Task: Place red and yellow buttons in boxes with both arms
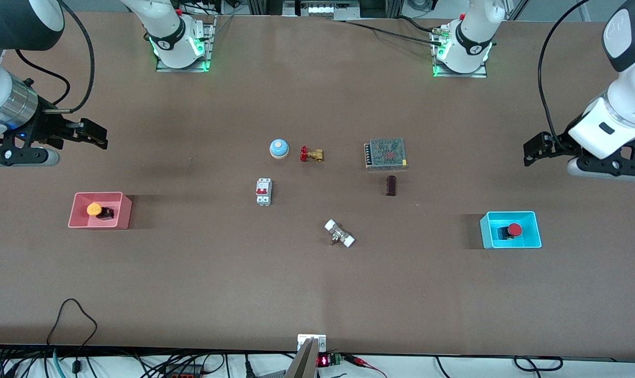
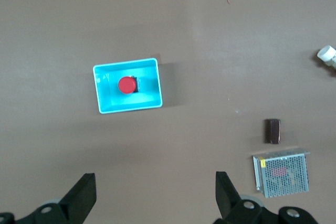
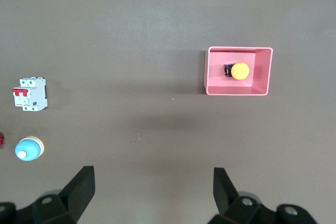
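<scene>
Brown table: yellow button sits in the pink box, red button in the cyan box. Left gripper and right gripper hover above, fingers spread, empty.

white arms, black bands — black cables

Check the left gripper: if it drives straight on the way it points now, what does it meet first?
Likely bare table. The left gripper is open and looks down on brown surface. The cyan box with the red button sits off that line, so it would probably miss it; depth is unclear.
</scene>
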### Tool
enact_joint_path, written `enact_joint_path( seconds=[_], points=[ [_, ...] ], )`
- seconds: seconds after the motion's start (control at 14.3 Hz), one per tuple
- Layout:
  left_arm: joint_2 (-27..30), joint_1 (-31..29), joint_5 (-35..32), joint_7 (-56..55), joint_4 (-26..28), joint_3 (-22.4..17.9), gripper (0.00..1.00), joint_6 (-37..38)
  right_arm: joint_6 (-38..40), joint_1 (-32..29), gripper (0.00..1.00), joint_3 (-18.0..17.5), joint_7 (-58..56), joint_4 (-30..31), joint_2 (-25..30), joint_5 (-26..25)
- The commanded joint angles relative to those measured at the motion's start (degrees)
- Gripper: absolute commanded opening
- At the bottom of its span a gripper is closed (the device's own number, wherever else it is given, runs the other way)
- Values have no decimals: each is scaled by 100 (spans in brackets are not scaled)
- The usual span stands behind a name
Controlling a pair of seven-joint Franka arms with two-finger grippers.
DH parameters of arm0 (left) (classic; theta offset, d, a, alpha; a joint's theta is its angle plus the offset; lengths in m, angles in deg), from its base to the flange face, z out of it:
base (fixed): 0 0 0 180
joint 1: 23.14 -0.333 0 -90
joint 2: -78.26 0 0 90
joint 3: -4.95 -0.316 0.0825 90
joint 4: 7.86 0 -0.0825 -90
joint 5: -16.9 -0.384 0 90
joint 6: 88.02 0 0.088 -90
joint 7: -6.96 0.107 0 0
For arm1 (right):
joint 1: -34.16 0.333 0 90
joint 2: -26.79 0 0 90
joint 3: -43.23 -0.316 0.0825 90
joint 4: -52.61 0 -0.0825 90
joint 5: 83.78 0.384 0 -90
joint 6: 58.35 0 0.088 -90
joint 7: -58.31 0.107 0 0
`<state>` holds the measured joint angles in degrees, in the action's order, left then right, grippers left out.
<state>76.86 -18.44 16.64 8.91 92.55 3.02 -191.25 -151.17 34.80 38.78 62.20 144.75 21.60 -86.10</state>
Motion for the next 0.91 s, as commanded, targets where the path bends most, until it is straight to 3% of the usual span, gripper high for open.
enact_joint_path(
  seconds=[0.0, 0.84],
  points=[
    [78, -5, -142, 69, -30, 69, 100, 365, 150, 15, 100, 6, 60, -187, -87, 48],
    [78, -4, -151, 104, -74, 61, 100, 453, 177, -11, 100, 58, 103, -169, -96, 74]
  ],
)
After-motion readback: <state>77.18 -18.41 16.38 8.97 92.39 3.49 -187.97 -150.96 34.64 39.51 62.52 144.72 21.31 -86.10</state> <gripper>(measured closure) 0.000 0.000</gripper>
